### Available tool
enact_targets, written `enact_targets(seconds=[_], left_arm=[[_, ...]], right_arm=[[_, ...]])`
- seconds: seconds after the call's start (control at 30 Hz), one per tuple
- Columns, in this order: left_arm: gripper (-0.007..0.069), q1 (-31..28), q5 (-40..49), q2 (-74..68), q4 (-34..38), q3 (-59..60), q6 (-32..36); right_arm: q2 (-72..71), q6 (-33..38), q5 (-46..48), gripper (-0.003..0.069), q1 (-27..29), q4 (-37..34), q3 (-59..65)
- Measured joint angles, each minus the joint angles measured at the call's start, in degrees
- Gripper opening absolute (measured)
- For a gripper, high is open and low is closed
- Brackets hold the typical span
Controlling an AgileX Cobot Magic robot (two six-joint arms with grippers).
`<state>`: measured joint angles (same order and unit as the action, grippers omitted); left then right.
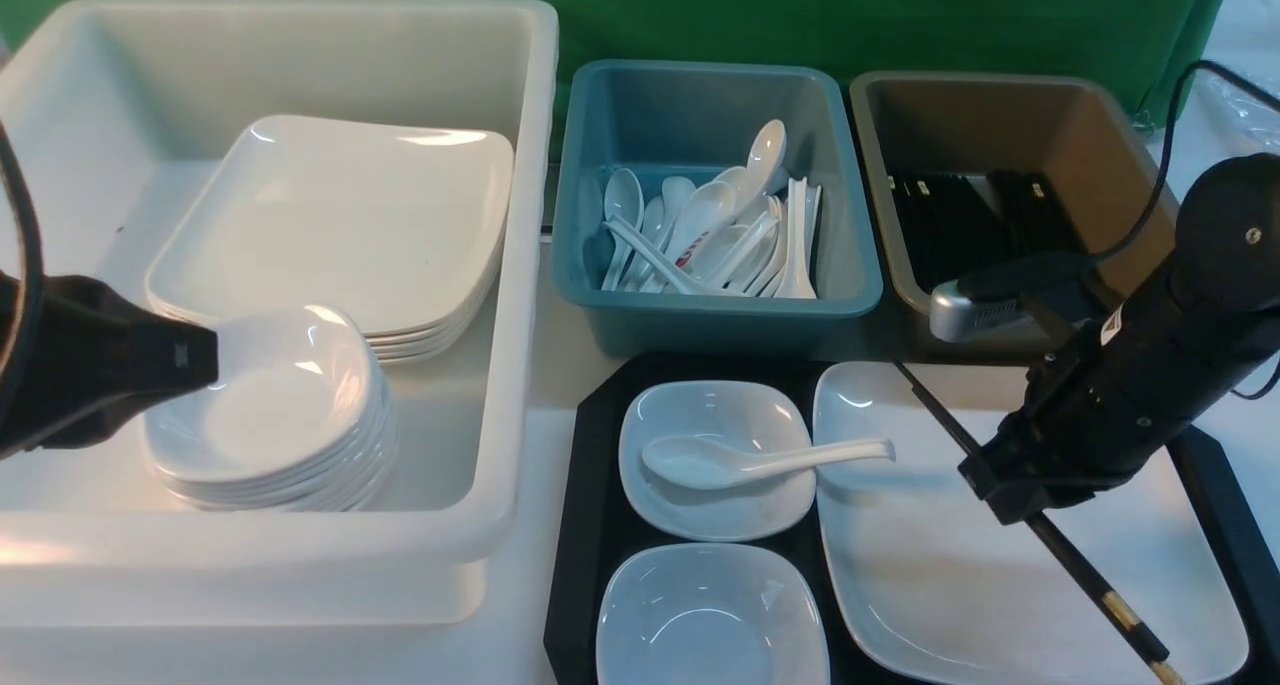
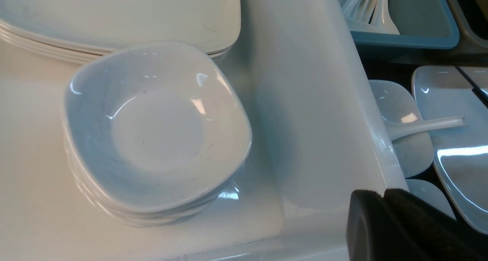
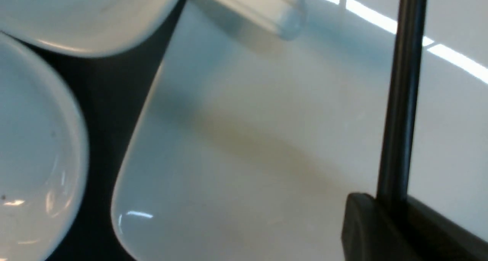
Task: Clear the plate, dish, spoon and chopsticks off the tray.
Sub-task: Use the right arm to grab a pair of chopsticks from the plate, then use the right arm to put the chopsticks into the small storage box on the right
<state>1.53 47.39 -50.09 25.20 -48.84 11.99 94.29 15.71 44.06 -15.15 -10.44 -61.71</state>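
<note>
The black tray [image 1: 585,525] holds two small dishes [image 1: 740,510] [image 1: 700,615] and the large white plate [image 1: 930,575]. The white spoon [image 1: 740,460] lies in the farther dish, its handle reaching over the plate's edge. The black chopsticks [image 1: 935,410] run slantwise across the plate. My right gripper [image 1: 1010,500] is shut on the chopsticks [image 3: 400,101] about midway along them, just above the plate [image 3: 248,139]. My left gripper [image 1: 205,355] is shut and empty, hanging over a stack of dishes [image 2: 156,131] inside the white bin [image 1: 520,265].
The white bin also holds a stack of large plates [image 1: 340,225]. Behind the tray stand a teal bin [image 1: 715,310] with several spoons and a brown bin [image 1: 885,165] with black chopsticks. A green cloth hangs at the back.
</note>
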Motion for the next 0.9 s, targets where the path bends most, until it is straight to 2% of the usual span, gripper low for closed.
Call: enact_targets(seconds=[0.2,0.33,0.5,0.7,0.9], left_arm=[[0.0014,0.0,-1.1,0.0,0.1,0.0,0.0],[0.0014,0.0,-1.9,0.0,0.1,0.0,0.0],[0.0014,0.0,-2.5,0.0,0.1,0.0,0.0],[0.0014,0.0,-2.5,0.0,0.3,0.0,0.0],[0.0014,0.0,-2.5,0.0,0.3,0.0,0.0]], right_arm=[[-3.4,0.8,3.9,0.0070,0.0,-1.4,-0.6],[-3.6,1.6,8.8,0.0070,0.0,-2.0,-5.9],[-0.8,1.7,14.1,0.0070,0.6,-2.3,-16.9],[7.8,1.2,19.1,0.0070,4.9,-3.4,-33.8],[22.6,-2.0,22.6,0.0070,10.5,-6.4,-57.9]])
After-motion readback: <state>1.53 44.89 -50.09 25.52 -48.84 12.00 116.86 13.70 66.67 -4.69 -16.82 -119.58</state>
